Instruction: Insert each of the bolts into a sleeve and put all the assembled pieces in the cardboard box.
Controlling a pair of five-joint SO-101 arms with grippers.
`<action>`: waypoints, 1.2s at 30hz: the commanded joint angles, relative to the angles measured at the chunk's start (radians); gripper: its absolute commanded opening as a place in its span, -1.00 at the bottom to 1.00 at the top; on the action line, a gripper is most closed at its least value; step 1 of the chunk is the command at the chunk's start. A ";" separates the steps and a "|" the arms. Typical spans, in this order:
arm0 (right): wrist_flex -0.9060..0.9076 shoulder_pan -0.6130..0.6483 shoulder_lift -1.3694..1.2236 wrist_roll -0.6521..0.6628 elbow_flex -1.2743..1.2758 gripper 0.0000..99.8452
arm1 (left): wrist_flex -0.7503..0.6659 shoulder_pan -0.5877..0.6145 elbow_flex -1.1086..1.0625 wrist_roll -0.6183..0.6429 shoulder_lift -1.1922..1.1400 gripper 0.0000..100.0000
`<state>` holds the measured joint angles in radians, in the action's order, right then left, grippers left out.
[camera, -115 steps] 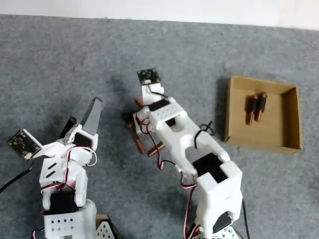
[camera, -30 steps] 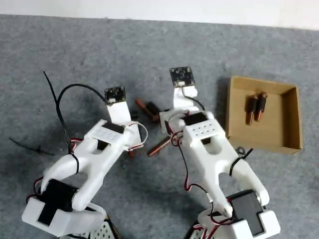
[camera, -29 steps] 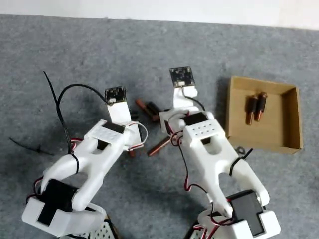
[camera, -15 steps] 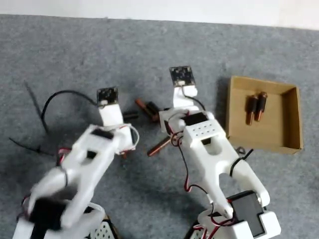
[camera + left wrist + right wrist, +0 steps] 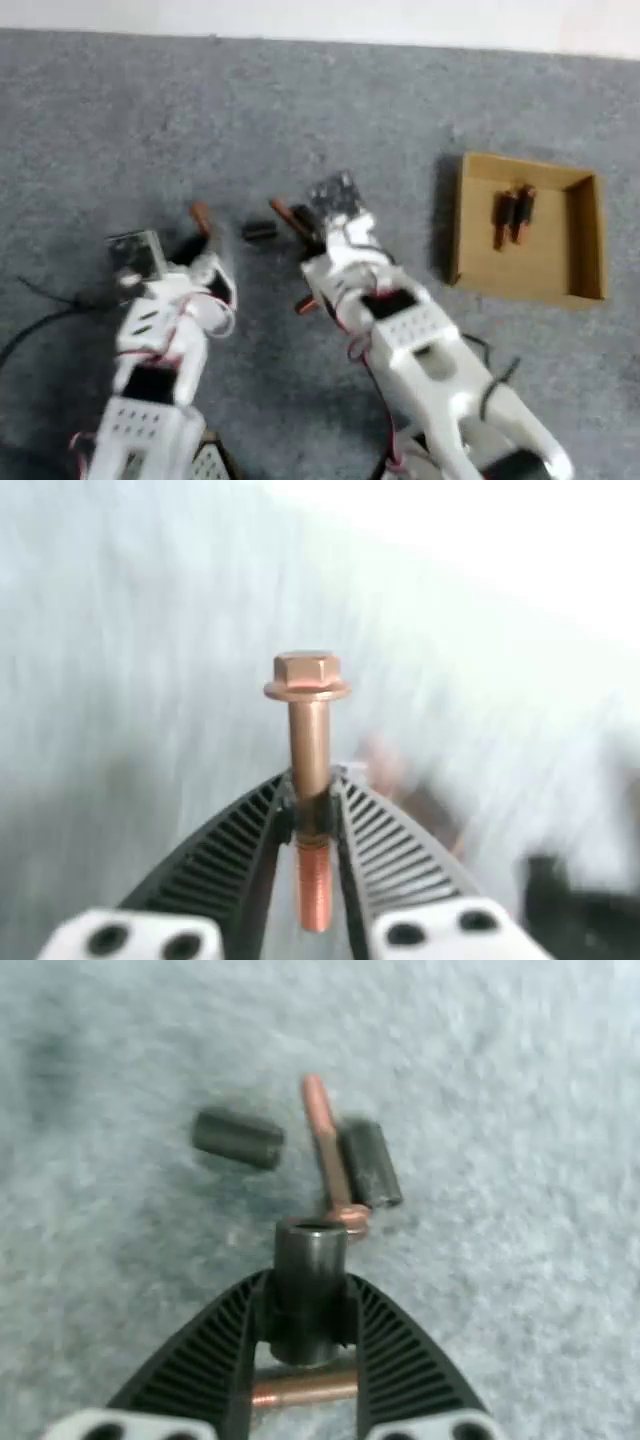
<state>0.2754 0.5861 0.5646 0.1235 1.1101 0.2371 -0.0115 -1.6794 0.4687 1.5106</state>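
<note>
We're clamping a bolt (image 5: 309,730) in our left gripper (image 5: 311,792), head pointing outward, and pinching a sleeve (image 5: 310,1260) in the right gripper (image 5: 310,1305), bore facing away. We're needing shank and bore squarely in line before pushing.

copper bolt (image 5: 308,720) in left gripper (image 5: 310,782), head out; black sleeve (image 5: 310,1260) in right gripper (image 5: 310,1295); two assembled pieces (image 5: 512,214) in cardboard box (image 5: 560,262)

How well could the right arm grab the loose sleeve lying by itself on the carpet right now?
Probably not yet: the right hand is shut on another sleeve. The loose sleeve lies in the open just ahead, nothing over it, so only the full hand blocks it.
</note>
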 commanded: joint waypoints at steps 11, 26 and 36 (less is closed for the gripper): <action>-0.328 0.193 0.283 0.236 0.297 -0.99 | 0.176 0.024 0.051 0.244 0.306 -0.99; -0.427 0.196 0.285 0.255 0.314 -0.99 | 0.175 -0.133 0.140 0.275 0.308 -0.99; -0.657 0.196 0.285 0.262 0.460 -0.99 | 0.190 -0.137 0.097 0.276 0.308 -0.99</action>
<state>-0.3322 0.7718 0.8209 0.3751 1.5735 0.4135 -0.1297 -1.6042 0.7388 1.8006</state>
